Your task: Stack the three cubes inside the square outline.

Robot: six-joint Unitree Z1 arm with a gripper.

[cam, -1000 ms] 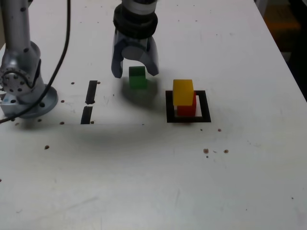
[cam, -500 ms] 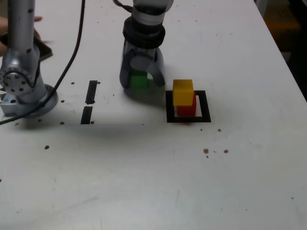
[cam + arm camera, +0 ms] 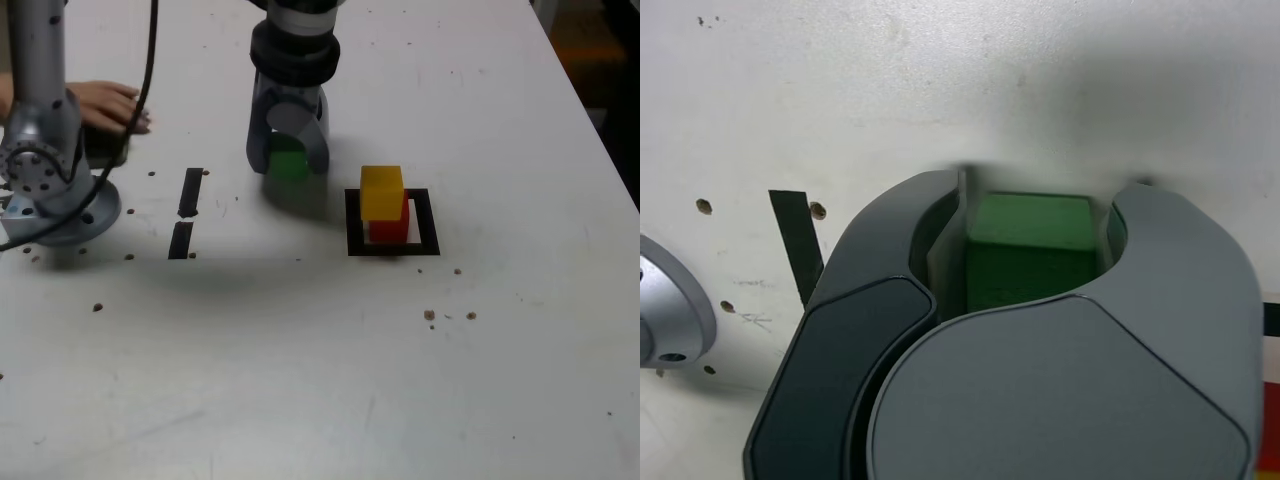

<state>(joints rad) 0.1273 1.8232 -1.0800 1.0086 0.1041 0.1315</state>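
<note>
White tabletop [image 3: 330, 380] carries a black square outline [image 3: 430, 222] holding a red cube [image 3: 392, 228] with a yellow cube [image 3: 381, 191] stacked on top. To the exterior view's left, the gripper [image 3: 289, 160] is clamped narrowly on the green cube [image 3: 288, 163], which is just off the table.

The pincer [image 3: 1035, 250] has the green cube [image 3: 1030, 235] pressed between its two jaws, low over the white tabletop [image 3: 940, 80]; a black strip [image 3: 798, 245] lies just beside.
</note>
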